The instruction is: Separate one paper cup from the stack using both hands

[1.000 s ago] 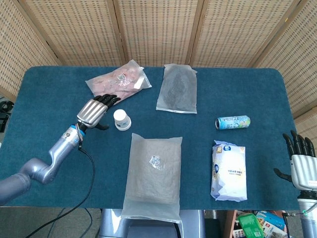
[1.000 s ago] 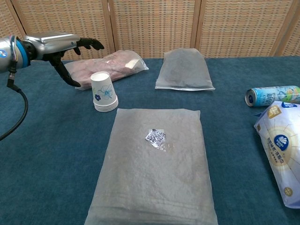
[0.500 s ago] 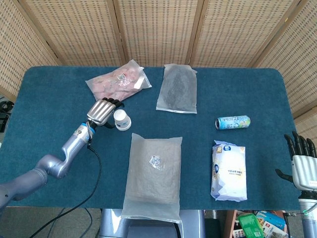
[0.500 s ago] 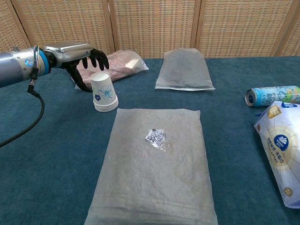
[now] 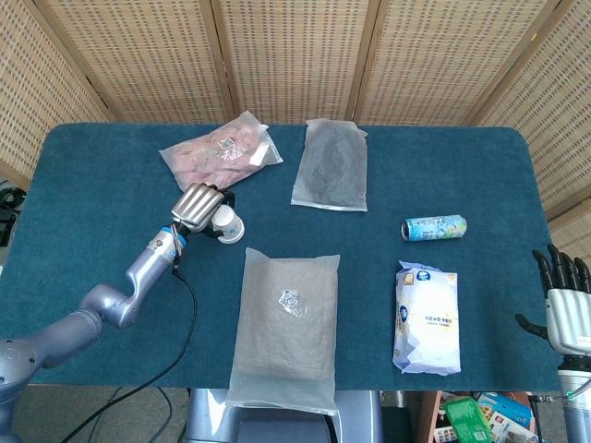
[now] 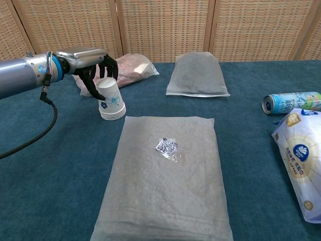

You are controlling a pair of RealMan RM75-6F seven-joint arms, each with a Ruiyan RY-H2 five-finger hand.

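A stack of white paper cups [image 5: 227, 223] [image 6: 112, 102] with a blue flower print stands upside down, left of the table's middle. My left hand [image 5: 198, 207] [image 6: 93, 63] reaches it from the left. Its dark fingers curve over the far side of the top cup, and its thumb lies at the cup's near left side. The views do not show whether it squeezes the cup. My right hand [image 5: 564, 297] hangs past the table's right edge with fingers spread and nothing in it; the chest view does not show it.
A pink meat pouch [image 5: 220, 150] [image 6: 131, 66] lies just behind the cups. A grey pouch [image 5: 331, 166] [image 6: 197, 75] lies at the back middle, and a large translucent pouch [image 5: 286, 323] [image 6: 165, 175] in front. A can [image 5: 434, 227] [image 6: 293, 102] and a white bag [image 5: 428, 317] [image 6: 301, 155] lie to the right.
My left hand has moved right from beside the cups until its fingers and thumb surround the top cup. The stack has stayed in place, and the right hand has barely moved.
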